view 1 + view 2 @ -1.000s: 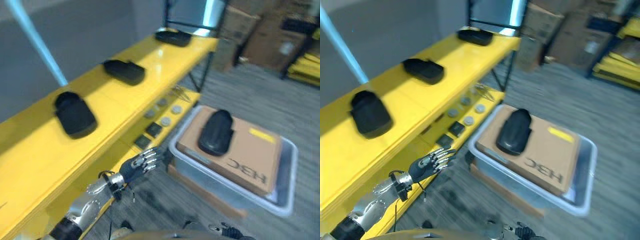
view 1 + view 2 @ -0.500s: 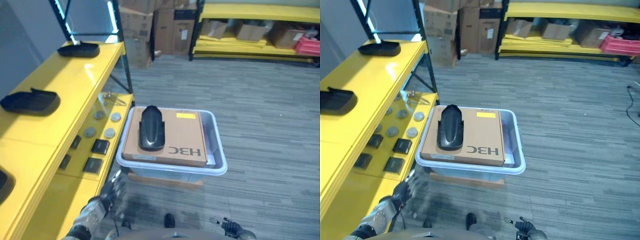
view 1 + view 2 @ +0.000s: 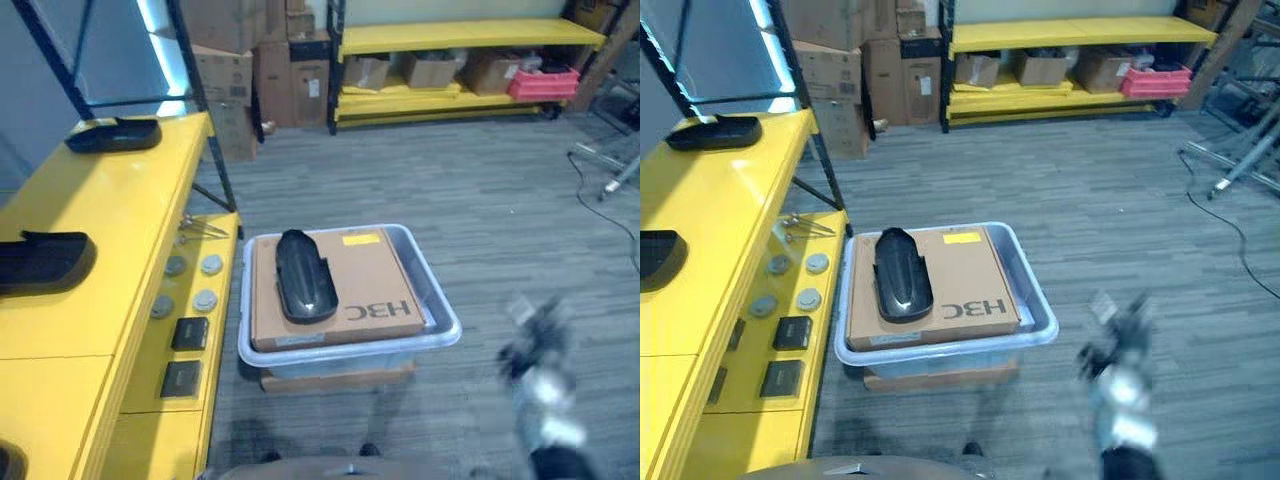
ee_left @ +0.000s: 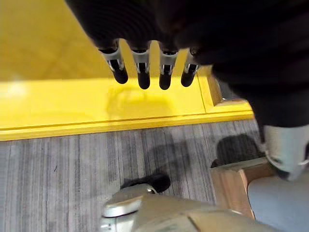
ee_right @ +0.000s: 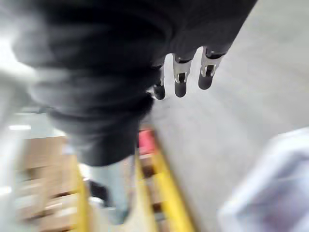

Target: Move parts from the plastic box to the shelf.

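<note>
A clear plastic box [image 3: 446, 322] stands on the floor with a brown cardboard carton [image 3: 375, 285] lying in it. One black curved part [image 3: 305, 288] rests on the carton's left half. The yellow shelf [image 3: 110, 215] runs along the left and carries three more black parts [image 3: 112, 133] [image 3: 40, 262]. My right hand [image 3: 535, 365] is blurred in the air right of the box, clear of it; its fingers [image 5: 181, 77] are straight and hold nothing. My left hand [image 4: 141, 60] hangs by the shelf's lower edge, fingers straight and empty.
The shelf's lower level [image 3: 190, 300] holds round discs, black square pieces and a metal tool. A wooden board [image 3: 335, 378] lies under the box. Cardboard boxes [image 3: 225, 70] and a yellow rack [image 3: 460, 40] stand at the back. Grey floor spreads to the right.
The camera has swung right, away from the shelf. My left hand has dropped out of the eye views. My right hand has risen into view right of the box.
</note>
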Tool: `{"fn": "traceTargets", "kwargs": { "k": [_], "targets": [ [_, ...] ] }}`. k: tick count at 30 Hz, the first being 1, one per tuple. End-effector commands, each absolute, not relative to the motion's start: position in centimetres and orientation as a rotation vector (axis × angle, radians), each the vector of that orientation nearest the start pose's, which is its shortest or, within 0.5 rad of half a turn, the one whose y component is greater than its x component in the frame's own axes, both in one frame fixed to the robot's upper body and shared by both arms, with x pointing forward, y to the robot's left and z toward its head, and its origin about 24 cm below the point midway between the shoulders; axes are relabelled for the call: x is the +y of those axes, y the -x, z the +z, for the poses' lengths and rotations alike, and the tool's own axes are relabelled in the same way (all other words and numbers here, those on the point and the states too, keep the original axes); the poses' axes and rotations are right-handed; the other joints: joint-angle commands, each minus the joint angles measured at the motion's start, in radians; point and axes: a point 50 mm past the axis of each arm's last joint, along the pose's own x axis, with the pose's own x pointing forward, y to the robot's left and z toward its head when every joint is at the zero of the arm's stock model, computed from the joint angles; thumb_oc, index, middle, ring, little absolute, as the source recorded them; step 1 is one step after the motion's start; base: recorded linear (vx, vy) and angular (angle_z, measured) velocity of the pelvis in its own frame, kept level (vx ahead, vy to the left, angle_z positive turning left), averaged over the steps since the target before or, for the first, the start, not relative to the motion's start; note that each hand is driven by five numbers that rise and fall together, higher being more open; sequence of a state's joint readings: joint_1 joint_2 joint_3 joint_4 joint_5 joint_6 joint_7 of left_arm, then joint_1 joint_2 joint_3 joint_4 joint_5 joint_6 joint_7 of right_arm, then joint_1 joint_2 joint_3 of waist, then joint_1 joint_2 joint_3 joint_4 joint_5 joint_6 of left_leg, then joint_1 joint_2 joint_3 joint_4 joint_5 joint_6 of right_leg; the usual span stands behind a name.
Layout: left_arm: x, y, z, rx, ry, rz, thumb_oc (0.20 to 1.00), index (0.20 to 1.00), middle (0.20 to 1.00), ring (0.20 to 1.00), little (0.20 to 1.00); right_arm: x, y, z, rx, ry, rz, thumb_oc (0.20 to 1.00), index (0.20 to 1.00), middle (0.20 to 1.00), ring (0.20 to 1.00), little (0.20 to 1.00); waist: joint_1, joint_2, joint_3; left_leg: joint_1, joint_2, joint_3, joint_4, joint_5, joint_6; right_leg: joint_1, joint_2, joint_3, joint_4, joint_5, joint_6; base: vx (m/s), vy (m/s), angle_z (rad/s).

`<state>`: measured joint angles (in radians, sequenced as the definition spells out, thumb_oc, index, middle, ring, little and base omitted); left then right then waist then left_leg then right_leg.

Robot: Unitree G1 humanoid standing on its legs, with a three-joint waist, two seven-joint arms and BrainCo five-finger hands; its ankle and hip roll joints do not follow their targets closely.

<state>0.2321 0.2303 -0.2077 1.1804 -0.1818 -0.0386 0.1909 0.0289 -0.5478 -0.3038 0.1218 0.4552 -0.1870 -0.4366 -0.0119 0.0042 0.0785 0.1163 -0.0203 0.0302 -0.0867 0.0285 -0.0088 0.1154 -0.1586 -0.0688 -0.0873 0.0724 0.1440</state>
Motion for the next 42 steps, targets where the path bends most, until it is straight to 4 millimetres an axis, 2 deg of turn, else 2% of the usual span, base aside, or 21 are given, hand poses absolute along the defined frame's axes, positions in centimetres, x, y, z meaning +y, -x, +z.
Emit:
{"fn": "traceTargets", "kwargs": {
  "k": [1,2,4,6,8,9,10,12,15,21,26,31,38,39,42],
  "targets": [
    [25.0,-3.8,-16.4,1.296,-0.330,0.260,1.000,1.000,1.000,1.000,1.000,-34.2,-23.9,11.9,-0.321,0.224,-0.915,1.000,1.000,1.000,1.000,1.000,0.040,-0.006,0.009,-0.073,0.010,-0.068,-0.001,0.005,0.009,-0.051,0.033,-0.071,0.025,-0.005,-0.012,0.08,0.049,0.50],
    [24.6,-3.3,-16.5,1.311,-0.346,0.234,1.000,1.000,1.000,1.000,1.000,-33.1,-25.7,13.0,-0.287,0.280,-0.856,1.000,1.000,1.000,1.000,1.000,0.082,-0.006,0.005,-0.080,0.003,-0.093,-0.001,0.008,0.009,-0.040,0.031,-0.092,0.009,-0.003,-0.009,0.08,0.042,0.43],
    [24.5,-3.1,-16.6,1.321,-0.345,0.232,1.000,1.000,1.000,1.000,1.000,-32.8,-26.5,12.8,-0.240,0.296,-0.812,1.000,1.000,1.000,1.000,1.000,0.098,-0.007,0.002,-0.084,0.001,-0.101,-0.001,0.010,0.008,-0.038,0.030,-0.102,0.008,-0.005,-0.008,0.05,0.025,0.25],
    [24.6,-2.5,-16.6,1.328,-0.357,0.206,1.000,1.000,1.000,1.000,1.000,-32.6,-27.5,10.7,-0.089,0.275,-0.752,1.000,1.000,1.000,1.000,1.000,0.126,-0.007,-0.003,-0.093,0.000,-0.112,-0.001,0.016,0.007,-0.038,0.026,-0.121,0.008,-0.007,-0.009,0.04,0.026,0.29],
    [24.6,-1.9,-16.6,1.331,-0.355,0.187,1.000,1.000,1.000,1.000,1.000,-32.7,-27.7,8.3,0.046,0.242,-0.758,1.000,1.000,1.000,1.000,1.000,0.153,-0.002,0.000,-0.100,-0.001,-0.121,-0.001,0.022,0.009,-0.036,0.022,-0.141,0.011,-0.009,-0.011,0.04,0.034,0.12],
    [24.6,-1.9,-16.6,1.331,-0.355,0.187,1.000,1.000,1.000,1.000,1.000,-32.7,-27.7,8.3,0.046,0.242,-0.758,1.000,1.000,1.000,1.000,1.000,0.153,-0.002,0.000,-0.100,-0.001,-0.121,-0.001,0.022,0.009,-0.036,0.022,-0.141,0.011,-0.009,-0.011,0.02,0.049,0.13],
    [24.7,-1.6,-16.6,1.327,-0.357,0.168,1.000,1.000,1.000,1.000,1.000,-33.5,-27.8,6.7,0.113,0.283,-0.775,1.000,1.000,1.000,1.000,1.000,0.181,0.005,0.009,-0.112,-0.002,-0.138,-0.001,0.030,0.007,-0.041,0.018,-0.158,0.022,-0.015,-0.014,0.00,0.065,0.32],
    [24.8,-1.7,-16.5,1.320,-0.355,0.152,1.000,1.000,1.000,1.000,1.000,-33.9,-28.2,5.9,0.158,0.289,-0.794,1.000,1.000,1.000,1.000,1.000,0.202,0.014,0.018,-0.124,-0.004,-0.150,-0.001,0.037,0.007,-0.049,0.011,-0.172,0.031,-0.017,-0.015,-0.01,0.082,0.30],
    [24.9,-2.0,-16.5,1.308,-0.358,0.127,1.000,1.000,1.000,1.000,1.000,-34.6,-29.0,6.0,0.192,0.307,-0.840,1.000,1.000,1.000,1.000,1.000,0.236,0.033,0.037,-0.154,-0.010,-0.177,0.001,0.051,0.008,-0.073,-0.002,-0.193,0.055,-0.024,-0.018,-0.06,0.103,0.33],
    [25.1,-2.7,-16.3,1.279,-0.342,0.079,1.000,1.000,1.000,1.000,1.000,-36.9,-30.0,8.2,0.193,0.329,-0.934,1.000,1.000,1.000,1.000,1.000,0.291,0.075,0.101,-0.226,-0.040,-0.233,0.025,0.072,0.009,-0.123,-0.030,-0.233,0.099,-0.036,-0.022,-0.09,0.101,0.33],
    [25.1,-2.7,-16.2,1.262,-0.328,0.051,1.000,1.000,1.000,1.000,1.000,-38.4,-30.1,9.7,0.171,0.342,-0.974,1.000,1.000,1.000,1.000,1.000,0.320,0.096,0.139,-0.272,-0.061,-0.262,0.037,0.082,0.007,-0.146,-0.041,-0.259,0.109,-0.041,-0.023,-0.08,0.061,0.24],
    [25.1,-2.9,-16.2,1.245,-0.304,0.033,1.000,1.000,1.000,1.000,1.000,-37.8,-31.2,10.3,0.197,0.381,-0.930,1.000,1.000,1.000,1.000,1.000,0.337,0.104,0.176,-0.302,-0.077,-0.277,0.049,0.085,0.007,-0.166,-0.047,-0.272,0.133,-0.059,-0.027,-0.07,0.030,0.15],
    [24.6,-3.0,-16.2,1.218,-0.298,0.017,1.000,1.000,1.000,1.000,1.000,-37.3,-30.6,7.1,0.376,0.456,-0.844,1.000,1.000,1.000,1.000,1.000,0.354,0.110,0.201,-0.316,-0.084,-0.285,0.062,0.088,0.004,-0.166,-0.053,-0.284,0.141,-0.064,-0.030,-0.01,0.012,0.09],
    [24.4,-3.1,-16.2,1.209,-0.299,0.006,1.000,1.000,1.000,1.000,1.000,-36.6,-30.9,6.5,0.403,0.487,-0.811,1.000,1.000,1.000,1.000,1.000,0.358,0.113,0.212,-0.324,-0.086,-0.285,0.067,0.088,0.005,-0.170,-0.054,-0.283,0.142,-0.065,-0.031,-0.03,0.024,0.17],
    [24.5,-3.3,-16.2,1.204,-0.292,0.012,1.000,1.000,1.000,1.000,1.000,-36.0,-31.1,6.1,0.449,0.528,-0.779,1.000,1.000,1.000,1.000,1.000,0.359,0.113,0.218,-0.330,-0.086,-0.281,0.069,0.089,0.005,-0.173,-0.053,-0.281,0.141,-0.065,-0.031,-0.02,0.011,0.06]
  ]
}}
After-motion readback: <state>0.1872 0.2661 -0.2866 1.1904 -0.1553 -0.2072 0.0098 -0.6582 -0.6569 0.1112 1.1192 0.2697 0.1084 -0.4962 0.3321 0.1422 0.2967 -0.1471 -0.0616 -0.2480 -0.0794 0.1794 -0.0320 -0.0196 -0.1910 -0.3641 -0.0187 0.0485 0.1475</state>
